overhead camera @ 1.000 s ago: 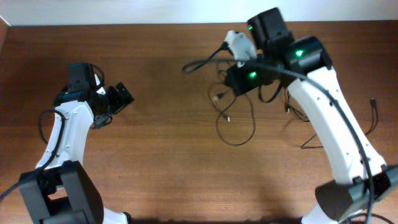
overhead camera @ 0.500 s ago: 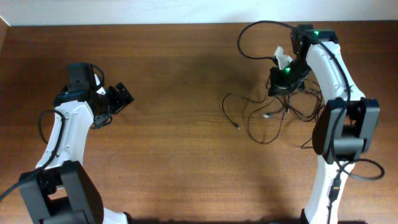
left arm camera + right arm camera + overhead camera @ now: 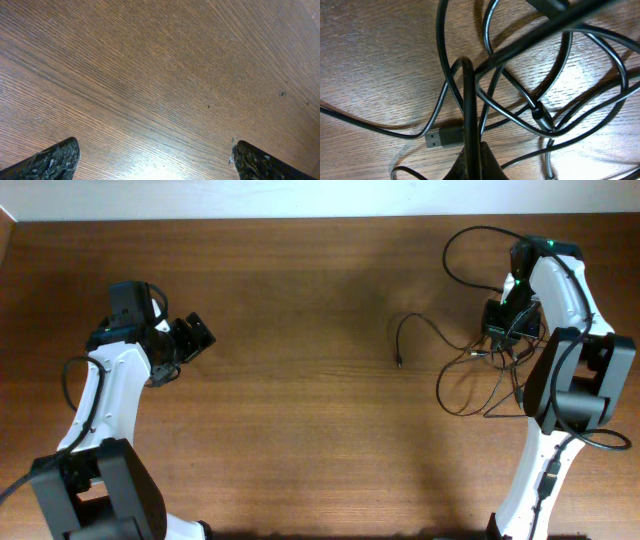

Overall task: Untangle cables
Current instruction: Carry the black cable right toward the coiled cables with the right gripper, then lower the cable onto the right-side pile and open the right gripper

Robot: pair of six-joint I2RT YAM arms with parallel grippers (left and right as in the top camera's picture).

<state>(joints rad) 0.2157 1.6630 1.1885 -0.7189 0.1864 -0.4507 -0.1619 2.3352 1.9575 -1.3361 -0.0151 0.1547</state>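
Note:
The cables [image 3: 470,370] are thin black wires sprawled in loose loops at the right of the table, with one strand running left to a small plug end [image 3: 399,362]. My right gripper [image 3: 503,330] is over the tangle, shut on one cable [image 3: 469,110] that rises between its fingers [image 3: 472,160]. In the right wrist view a USB plug [image 3: 440,137] lies on the wood just left of the fingers, with crossing loops [image 3: 540,107] to the right. My left gripper [image 3: 195,335] is open and empty at the far left; its fingertips [image 3: 152,157] frame bare wood.
The wooden table [image 3: 300,430] stretches between the two arms. A thicker black arm cable loops above the right arm near the back edge [image 3: 470,250]. The white wall strip runs along the back.
My right gripper has moved right and toward the table's right side, dragging the cable bundle with it. The loops have spread out and one strand now trails left. The left arm has not moved.

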